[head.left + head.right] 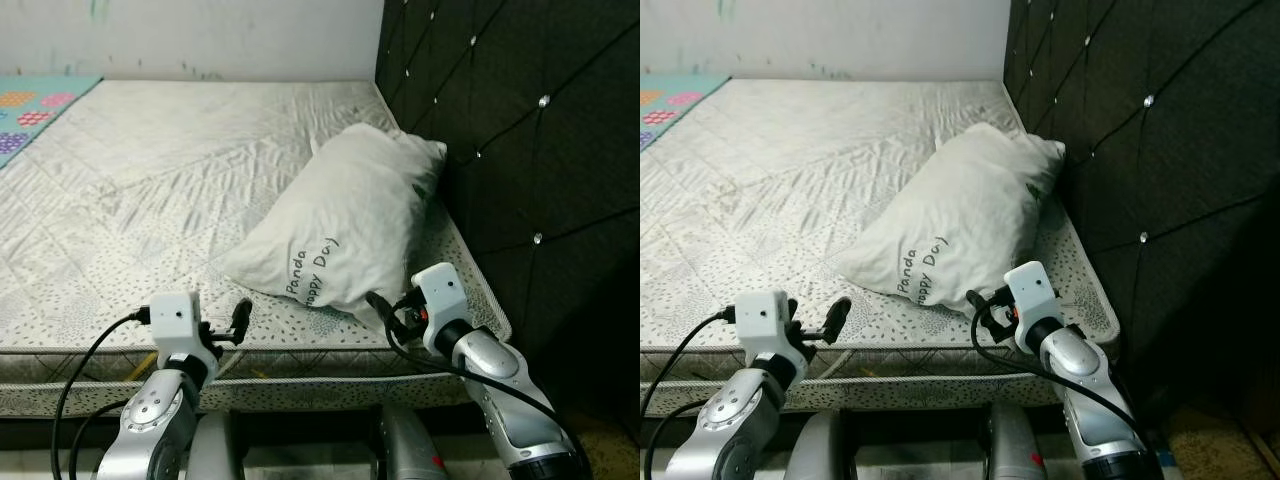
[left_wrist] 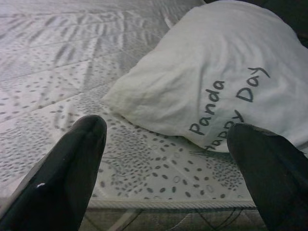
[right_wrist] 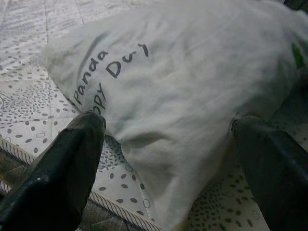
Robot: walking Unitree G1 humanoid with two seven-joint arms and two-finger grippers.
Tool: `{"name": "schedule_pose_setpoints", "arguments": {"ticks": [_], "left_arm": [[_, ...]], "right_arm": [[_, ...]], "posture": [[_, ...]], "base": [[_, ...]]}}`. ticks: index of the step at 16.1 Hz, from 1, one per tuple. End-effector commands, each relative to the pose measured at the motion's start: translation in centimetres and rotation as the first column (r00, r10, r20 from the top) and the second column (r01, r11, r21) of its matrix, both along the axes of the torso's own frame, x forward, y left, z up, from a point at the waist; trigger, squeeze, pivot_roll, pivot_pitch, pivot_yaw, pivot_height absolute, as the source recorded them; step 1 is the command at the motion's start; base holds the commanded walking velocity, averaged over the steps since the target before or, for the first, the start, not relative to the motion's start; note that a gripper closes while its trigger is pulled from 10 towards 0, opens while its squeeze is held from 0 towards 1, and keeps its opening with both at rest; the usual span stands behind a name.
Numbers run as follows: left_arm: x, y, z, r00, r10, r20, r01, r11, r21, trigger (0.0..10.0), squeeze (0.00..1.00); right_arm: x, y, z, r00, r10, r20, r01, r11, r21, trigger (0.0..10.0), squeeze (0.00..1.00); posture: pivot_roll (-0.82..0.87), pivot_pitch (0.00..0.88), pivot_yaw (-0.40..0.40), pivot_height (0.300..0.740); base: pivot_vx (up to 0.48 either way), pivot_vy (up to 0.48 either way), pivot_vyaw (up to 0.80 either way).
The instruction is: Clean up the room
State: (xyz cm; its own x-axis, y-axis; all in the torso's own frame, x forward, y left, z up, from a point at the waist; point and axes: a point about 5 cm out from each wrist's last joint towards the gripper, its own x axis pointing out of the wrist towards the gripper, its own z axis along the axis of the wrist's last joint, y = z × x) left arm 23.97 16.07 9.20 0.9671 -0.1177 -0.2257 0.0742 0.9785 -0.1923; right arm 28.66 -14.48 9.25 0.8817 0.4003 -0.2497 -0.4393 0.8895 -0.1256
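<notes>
1. White and rumpled, the pillow (image 1: 345,215) lies on the bare mattress (image 1: 150,180), its far corner up against the black tufted headboard (image 1: 520,130) and its printed end, reading "Panda Happy Day", toward the near edge.
2. The mattress's near edge (image 2: 159,204), a piped seam, runs just under both grippers; the pillow's lowest corner sits close to that seam on the robot's right.
3. To the robot's left of the pillow, the quilted, speckled surface is open all the way back to the pale wall (image 1: 200,35), so that side has wide room to move.
4. On the right there is little room: the pillow is wedged near the headboard, and only a narrow strip of mattress shows between them.
5. A teal patterned cover (image 1: 35,110) lies at the far left corner of the bed, well apart from the pillow.
6. The left gripper (image 1: 238,318) hovers over the near edge, left of the pillow. Its fingers (image 2: 72,168) are spread wide, holding nothing, with mattress visible between them.
7. The right gripper (image 1: 388,312) is at the pillow's near corner. Its fingers (image 3: 67,163) are spread wide on either side of that corner; whether they touch the cloth cannot be told.
</notes>
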Motion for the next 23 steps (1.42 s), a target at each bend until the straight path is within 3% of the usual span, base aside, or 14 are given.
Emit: {"name": "schedule_pose_setpoints", "arguments": {"ticks": [1,5,9,12,15,20,23], "left_arm": [[-0.1,0.1,0.4,1.0,-0.007,0.002,0.007,1.0,0.005,10.0,0.0],[-0.5,0.0,0.7,0.999,-0.037,-0.02,0.037,0.999,0.016,10.0,0.0],[-1.3,0.6,1.1,0.998,-0.056,-0.036,0.058,0.997,0.048,10.0,0.0],[-1.9,0.1,1.3,0.997,-0.065,-0.052,0.067,0.997,0.044,10.0,0.0],[-2.1,-0.5,1.4,0.994,-0.09,-0.067,0.092,0.995,0.032,10.0,0.0],[-2.5,-1.3,1.7,0.99,-0.124,-0.071,0.126,0.992,0.02,10.0,0.0],[-2.6,-1.5,1.8,0.989,-0.124,-0.075,0.126,0.992,0.019,10.0,0.0]], "right_arm": [[0.3,0.3,0.3,1.0,-0.004,-0.005,0.004,1.0,0.001,10.0,0.0],[0.5,1.2,0.2,0.996,-0.041,-0.079,0.045,0.997,0.056,10.0,0.0],[2.6,2.3,0.5,0.988,-0.109,-0.11,0.119,0.989,0.087,10.0,0.0],[4.1,1.7,0.8,0.958,-0.257,-0.131,0.267,0.961,0.073,10.0,0.0],[4.3,1.7,0.8,0.933,-0.332,-0.141,0.343,0.938,0.058,10.0,0.0],[2.9,5.2,-0.7,0.921,-0.282,-0.268,0.32,0.941,0.111,10.0,0.0],[3.7,7.6,0.0,0.921,-0.293,-0.256,0.34,0.926,0.165,10.0,0.0]], "posture": [[-0.11,0.021,-0.009,0.58],[-0.1,0.077,-0.007,0.58],[-0.07,0.135,-0.011,0.58],[-0.06,0.15,-0.009,0.58],[-0.06,0.159,-0.002,0.58],[-0.04,0.16,-0.005,0.58],[-0.03,0.154,-0.007,0.58]], "base": [[0.0,0.0,0.0],[0.0,0.0,0.0],[0.0,0.0,0.0],[0.0,0.0,0.0],[0.0,0.0,0.0],[0.0,0.0,0.0],[0.0,0.0,0.0]]}}
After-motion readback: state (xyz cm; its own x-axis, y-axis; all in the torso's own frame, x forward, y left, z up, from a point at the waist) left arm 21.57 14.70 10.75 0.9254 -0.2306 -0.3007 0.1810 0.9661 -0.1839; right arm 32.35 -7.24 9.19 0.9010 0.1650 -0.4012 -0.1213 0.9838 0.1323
